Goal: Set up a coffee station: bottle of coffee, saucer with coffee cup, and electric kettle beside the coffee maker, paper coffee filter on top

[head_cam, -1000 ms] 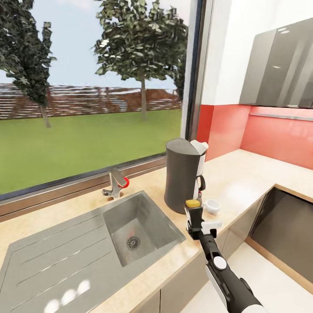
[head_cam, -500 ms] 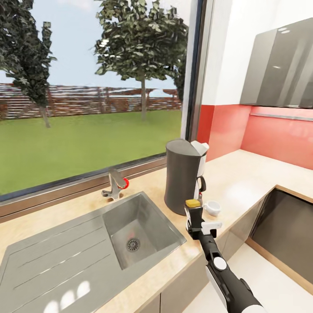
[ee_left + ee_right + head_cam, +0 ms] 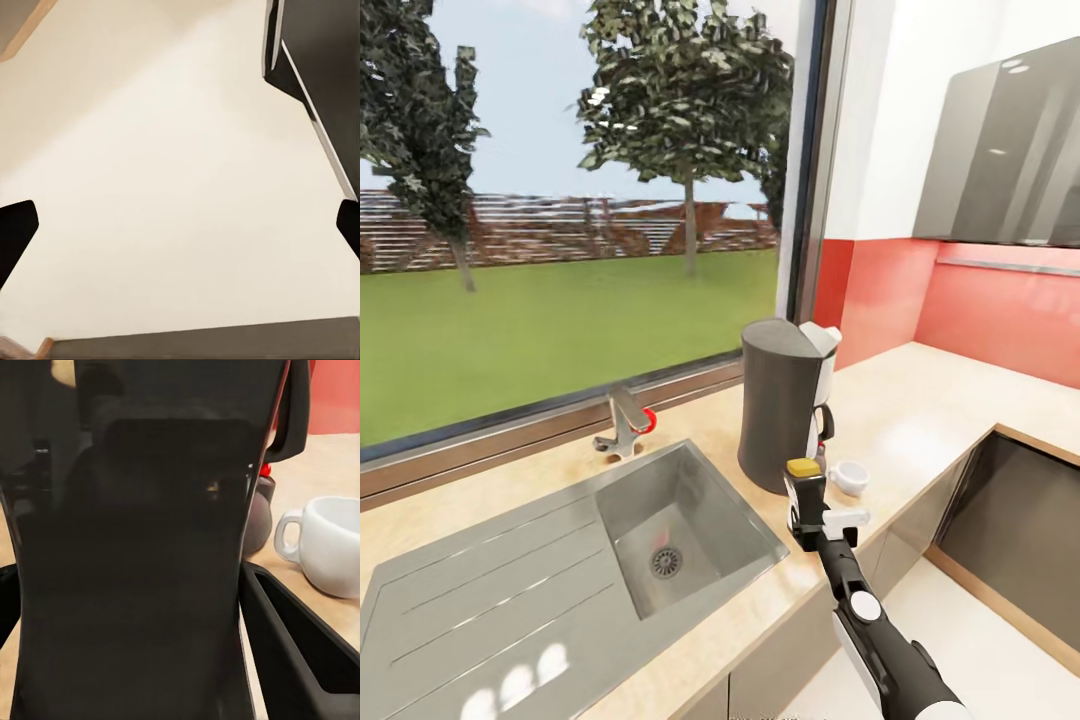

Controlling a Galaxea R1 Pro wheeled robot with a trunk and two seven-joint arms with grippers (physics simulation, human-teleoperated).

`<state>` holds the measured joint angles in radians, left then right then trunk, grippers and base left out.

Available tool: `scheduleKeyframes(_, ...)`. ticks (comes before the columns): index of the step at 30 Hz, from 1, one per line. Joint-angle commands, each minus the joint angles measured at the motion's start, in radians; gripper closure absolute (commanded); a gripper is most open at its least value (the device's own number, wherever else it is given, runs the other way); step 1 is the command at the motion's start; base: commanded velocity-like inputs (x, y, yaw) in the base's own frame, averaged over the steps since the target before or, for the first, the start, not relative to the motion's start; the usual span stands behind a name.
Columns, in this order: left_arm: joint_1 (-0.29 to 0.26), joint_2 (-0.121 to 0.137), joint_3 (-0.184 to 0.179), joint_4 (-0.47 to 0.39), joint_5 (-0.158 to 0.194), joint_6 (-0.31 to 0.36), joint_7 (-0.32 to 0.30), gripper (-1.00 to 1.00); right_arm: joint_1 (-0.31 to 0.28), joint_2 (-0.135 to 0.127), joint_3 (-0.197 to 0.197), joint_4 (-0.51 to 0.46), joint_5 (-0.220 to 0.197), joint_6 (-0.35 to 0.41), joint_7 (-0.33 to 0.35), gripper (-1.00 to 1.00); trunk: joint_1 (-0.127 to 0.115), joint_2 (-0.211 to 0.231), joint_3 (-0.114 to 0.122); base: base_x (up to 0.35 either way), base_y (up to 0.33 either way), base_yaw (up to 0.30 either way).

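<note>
The dark grey coffee maker (image 3: pixel 780 405) stands on the beige countertop (image 3: pixel 920 410) by the window. A white coffee cup (image 3: pixel 848 477) sits on the counter at its right front. My right gripper (image 3: pixel 807 515) is shut on the bottle of coffee (image 3: pixel 805 490), a dark bottle with a yellow cap, held upright just in front of the coffee maker. I cannot tell if it touches the counter. In the right wrist view the bottle (image 3: pixel 135 570) sits between the fingers (image 3: pixel 292 637), with the cup (image 3: pixel 330 544) beyond it. My left gripper (image 3: pixel 180 225) is open above pale floor.
A steel sink (image 3: pixel 680 540) with a drainboard lies left of the coffee maker, with a tap (image 3: pixel 622 425) behind it. A dark recessed panel (image 3: pixel 1010 520) sits in the counter at the right, under a grey wall cabinet (image 3: pixel 1000 150).
</note>
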<state>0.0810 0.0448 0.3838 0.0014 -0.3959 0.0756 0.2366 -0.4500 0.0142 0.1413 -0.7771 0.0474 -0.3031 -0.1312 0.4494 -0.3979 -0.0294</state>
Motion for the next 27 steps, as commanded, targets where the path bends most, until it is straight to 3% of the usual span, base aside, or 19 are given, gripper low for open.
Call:
scheduleKeyframes(1,-0.001,0.0,0.007,0.0,-0.011,0.012,0.003,-1.0,-0.001,0.0,0.003,0.001,0.003,-0.002,-0.007,1.0,0.004,-0.009,-0.006,0.0,0.0,0.0)
scheduleKeyframes(12,-0.001,0.0,0.006,-0.002,-0.011,0.035,0.003,-1.0,-0.001,0.0,0.003,0.0,0.004,-0.003,-0.009,1.0,0.047,-0.086,-0.048,0.0,0.0,0.0)
scheduleKeyframes(27,-0.001,-0.001,0.006,0.0,-0.011,0.036,0.004,-1.0,-0.001,0.001,0.003,0.001,0.005,-0.005,-0.01,1.0,0.047,-0.086,-0.048,0.03,0.0,0.0)
